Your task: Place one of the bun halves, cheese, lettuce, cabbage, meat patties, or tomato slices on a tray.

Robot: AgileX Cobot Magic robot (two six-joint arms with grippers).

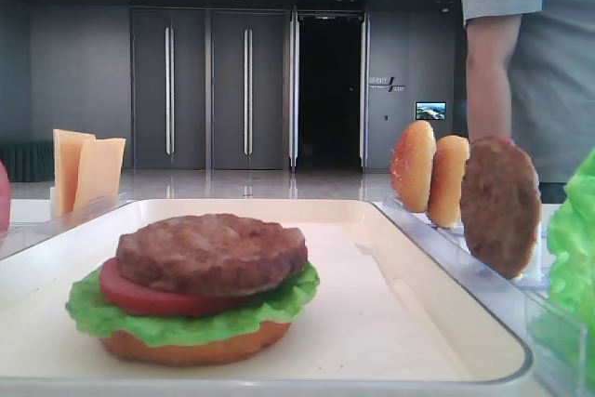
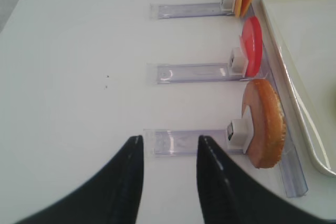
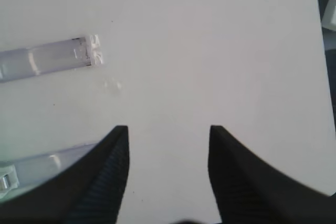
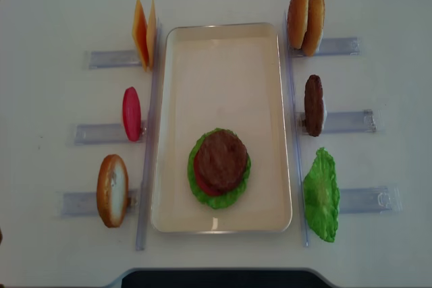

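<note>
Overhead and low views of a white table (image 4: 54,5) carrying a cream-white tray (image 4: 223,45) flanked by clear plastic holder racks (image 4: 108,59). On the near half of the tray stands a partial stack: a bun half (image 1: 195,346) at the bottom, a ruffled lettuce leaf (image 1: 139,323) on it, a tomato slice (image 1: 139,297) above that, and a meat patty (image 4: 221,160) on top. The rest of the tray floor is bare. Left of the tray, items stand on edge in the racks: two cheese slices (image 4: 143,32) at the far end, a second tomato slice (image 4: 131,113) in the middle, and another bun half (image 4: 112,190) nearest the camera. Right of the tray stand two more bun halves (image 4: 305,21) side by side, a second meat patty (image 4: 313,104), and a second lettuce leaf (image 4: 321,193). A person in a grey shirt (image 1: 530,53) stands behind the table on the right. The left gripper (image 2: 168,145) hovers over the table with its dark fingers spread apart, holding nothing, just beside the rack of the near bun half. The right gripper (image 3: 168,135) likewise hangs with fingers spread wide and nothing between them, above bare tabletop near two rack ends.
</note>
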